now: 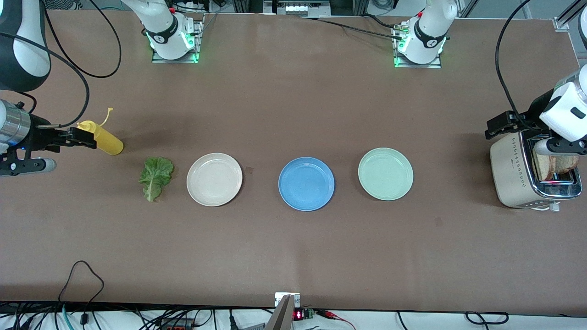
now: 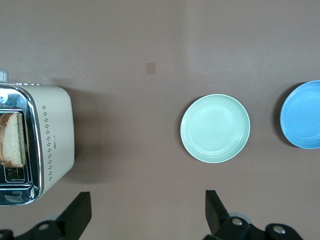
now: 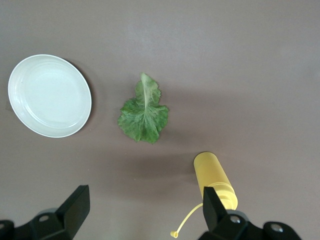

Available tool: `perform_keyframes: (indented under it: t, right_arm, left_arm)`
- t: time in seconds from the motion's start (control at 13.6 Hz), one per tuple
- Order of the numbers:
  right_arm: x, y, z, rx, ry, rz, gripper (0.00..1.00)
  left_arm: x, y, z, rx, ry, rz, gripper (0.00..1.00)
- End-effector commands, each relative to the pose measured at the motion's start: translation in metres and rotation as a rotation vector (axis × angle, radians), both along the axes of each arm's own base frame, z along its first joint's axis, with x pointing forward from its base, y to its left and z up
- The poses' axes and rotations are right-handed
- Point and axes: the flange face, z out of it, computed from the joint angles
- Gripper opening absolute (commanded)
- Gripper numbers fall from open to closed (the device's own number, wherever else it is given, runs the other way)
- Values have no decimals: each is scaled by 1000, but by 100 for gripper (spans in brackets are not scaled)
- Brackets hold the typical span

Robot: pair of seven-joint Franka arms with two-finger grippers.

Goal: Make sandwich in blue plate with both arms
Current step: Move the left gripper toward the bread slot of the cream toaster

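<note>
The blue plate [image 1: 306, 183] [image 2: 303, 116] lies bare at the middle of the table, between a cream-white plate [image 1: 214, 179] [image 3: 49, 95] and a mint-green plate [image 1: 385, 173] [image 2: 215, 128]. No sandwich is in view. Brown bread slices [image 1: 557, 165] [image 2: 12, 140] stand in the toaster [image 1: 513, 176] [image 2: 52, 135] at the left arm's end. A green lettuce leaf [image 1: 156, 176] [image 3: 144, 112] lies beside the cream plate. My left gripper [image 1: 499, 125] [image 2: 148, 202] hangs open and empty beside the toaster. High over the yellow bottle [image 1: 102, 138] [image 3: 215, 180], my right gripper [image 1: 84, 138] [image 3: 146, 197] is open and empty.
The three plates form a row across the table's middle. The yellow squeeze bottle lies on its side at the right arm's end, cap hanging off. Both arm bases [image 1: 172, 34] [image 1: 419, 41] stand along the table edge farthest from the front camera. Cables run along the nearest edge.
</note>
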Motion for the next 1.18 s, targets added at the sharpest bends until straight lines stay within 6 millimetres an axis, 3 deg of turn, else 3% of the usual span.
perform_keyframes:
  t: [0.0, 0.29, 0.44, 0.52, 0.74, 0.96, 1.11]
  right_arm:
    - [1, -2, 2, -2, -6, 14, 100]
    - [1, -1, 2, -3, -6, 16, 100]
    - [1, 1, 2, -7, -6, 18, 100]
    - [1, 1, 2, -7, -6, 18, 100]
    - [1, 1, 2, -8, -6, 18, 100]
    - [1, 0, 2, -8, -6, 17, 100]
    - [1, 0, 2, -8, -6, 17, 100]
  left_arm:
    - [-10, 2, -1, 1, -3, 3, 100]
    - [-9, 3, 3, 0, -11, 4, 100]
    - [2, 15, -11, -5, 10, 9, 100]
    - [6, 34, -19, -19, 23, 42, 100]
    - [16, 55, -40, -14, 52, 74, 100]
    - [22, 108, -77, -25, 109, 155, 100]
    - [26, 116, -91, -25, 129, 166, 100]
